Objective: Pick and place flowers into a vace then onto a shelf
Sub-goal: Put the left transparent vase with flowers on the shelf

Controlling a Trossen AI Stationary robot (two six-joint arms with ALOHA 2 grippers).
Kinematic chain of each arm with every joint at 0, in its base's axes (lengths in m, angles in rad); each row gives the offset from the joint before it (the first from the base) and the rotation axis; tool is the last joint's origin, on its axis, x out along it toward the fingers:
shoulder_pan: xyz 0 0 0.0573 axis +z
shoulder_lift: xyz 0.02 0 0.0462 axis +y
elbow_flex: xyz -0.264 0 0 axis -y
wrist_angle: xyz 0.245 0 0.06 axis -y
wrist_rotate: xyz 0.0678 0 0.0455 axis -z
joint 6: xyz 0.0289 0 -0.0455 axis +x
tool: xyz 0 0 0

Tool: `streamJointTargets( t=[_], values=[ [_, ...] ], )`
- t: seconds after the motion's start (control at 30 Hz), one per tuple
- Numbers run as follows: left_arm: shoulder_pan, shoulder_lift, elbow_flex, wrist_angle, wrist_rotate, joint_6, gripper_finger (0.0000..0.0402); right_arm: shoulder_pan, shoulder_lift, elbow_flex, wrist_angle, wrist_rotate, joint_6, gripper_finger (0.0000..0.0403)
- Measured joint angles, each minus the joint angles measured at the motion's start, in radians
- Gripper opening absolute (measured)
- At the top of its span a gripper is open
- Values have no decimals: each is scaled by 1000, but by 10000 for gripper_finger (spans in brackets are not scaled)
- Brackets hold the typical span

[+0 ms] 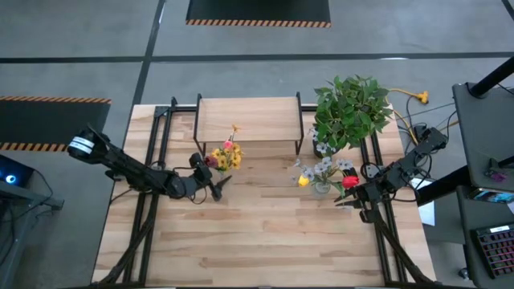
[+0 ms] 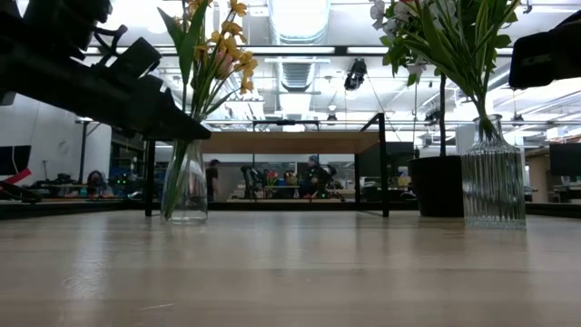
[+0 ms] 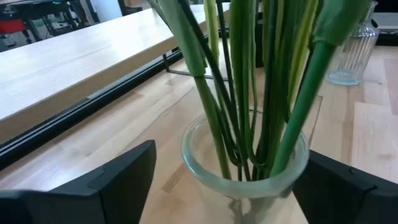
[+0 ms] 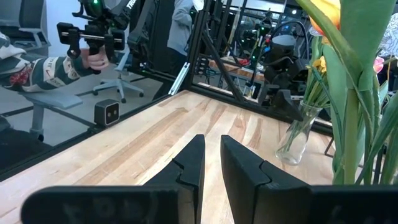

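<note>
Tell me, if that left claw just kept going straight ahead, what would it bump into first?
Probably the glass vase of flowers: the left gripper is open, its fingers on either side of the vase. The shelf stands beyond.

The right gripper [image 4: 211,163] hangs well above the wooden tabletop [image 4: 155,140], its two dark fingers [image 4: 189,165] nearly together with only a narrow gap between them. Close beside it rise thick green stems of flowers [image 4: 351,124], an orange-yellow head above. Farther across the tabletop stands a clear glass vase [image 4: 295,140] holding more stems. Beyond the tabletop's edge, a person's hand [image 4: 93,59] grips a black handle.
</note>
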Motion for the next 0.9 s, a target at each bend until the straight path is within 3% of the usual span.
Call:
streamJointTargets(
  t=[0.53,0.73,0.9],
  values=[
    [2,0,-2,4,0,-47,171,0,0,0,0,0,8,43],
    [2,-7,32,32,-1,-45,171,0,0,0,0,0,8,43],
    [1,-12,132,31,6,54,171,0,0,0,0,0,8,43]
  ],
)
